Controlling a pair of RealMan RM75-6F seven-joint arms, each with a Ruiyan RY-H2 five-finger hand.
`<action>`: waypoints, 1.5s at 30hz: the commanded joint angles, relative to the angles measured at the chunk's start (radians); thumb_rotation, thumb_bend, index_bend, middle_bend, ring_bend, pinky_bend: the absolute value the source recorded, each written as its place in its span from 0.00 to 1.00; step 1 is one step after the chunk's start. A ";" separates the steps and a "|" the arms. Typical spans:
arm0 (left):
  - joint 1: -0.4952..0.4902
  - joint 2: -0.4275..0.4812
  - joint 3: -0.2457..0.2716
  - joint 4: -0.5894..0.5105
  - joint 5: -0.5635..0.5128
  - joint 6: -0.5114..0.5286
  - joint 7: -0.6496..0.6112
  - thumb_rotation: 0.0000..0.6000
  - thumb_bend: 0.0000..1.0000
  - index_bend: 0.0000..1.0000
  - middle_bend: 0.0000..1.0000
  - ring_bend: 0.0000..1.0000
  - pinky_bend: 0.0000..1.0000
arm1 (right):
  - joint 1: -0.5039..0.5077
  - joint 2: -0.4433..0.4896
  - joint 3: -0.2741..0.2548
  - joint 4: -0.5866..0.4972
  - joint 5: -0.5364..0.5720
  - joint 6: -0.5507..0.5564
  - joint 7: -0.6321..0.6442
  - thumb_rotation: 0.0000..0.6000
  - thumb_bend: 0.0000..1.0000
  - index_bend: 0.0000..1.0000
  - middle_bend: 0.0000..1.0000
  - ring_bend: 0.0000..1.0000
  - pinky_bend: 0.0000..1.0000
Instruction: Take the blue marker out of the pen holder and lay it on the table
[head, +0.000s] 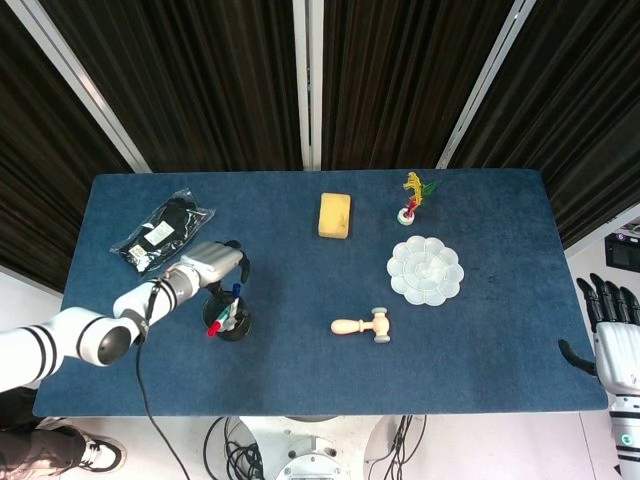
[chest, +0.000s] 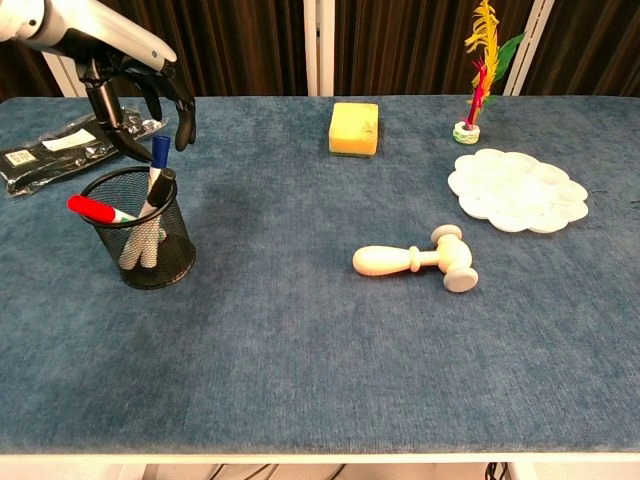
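A black mesh pen holder (chest: 145, 245) (head: 228, 322) stands near the table's front left. In it lean the blue marker (chest: 159, 152) (head: 235, 291), a red-capped marker (chest: 92, 209) and a black-capped one (chest: 160, 187). My left hand (chest: 135, 85) (head: 214, 265) hovers just above and behind the blue marker's cap, fingers spread and pointing down around it, holding nothing. My right hand (head: 610, 330) hangs off the table's right edge, fingers apart and empty.
A black packet (chest: 60, 148) lies behind the holder at the left. A yellow sponge (chest: 354, 129) sits at the back centre, a wooden mallet (chest: 417, 261) mid-table, a white palette plate (chest: 516, 189) and a feather shuttlecock (chest: 474, 75) to the right.
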 joint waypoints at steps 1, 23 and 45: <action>0.010 0.004 -0.014 0.012 0.020 -0.023 -0.030 1.00 0.26 0.43 0.21 0.04 0.17 | 0.001 0.000 -0.001 0.001 0.002 -0.004 0.001 1.00 0.18 0.00 0.00 0.00 0.00; 0.004 -0.011 0.005 0.047 0.083 -0.041 -0.089 1.00 0.29 0.49 0.24 0.04 0.17 | 0.001 0.000 -0.003 0.004 0.002 -0.006 0.004 1.00 0.18 0.00 0.00 0.00 0.00; -0.005 0.001 0.011 0.031 0.095 -0.038 -0.133 1.00 0.34 0.56 0.25 0.04 0.17 | -0.002 -0.003 0.000 0.009 0.004 0.001 0.004 1.00 0.18 0.00 0.00 0.00 0.00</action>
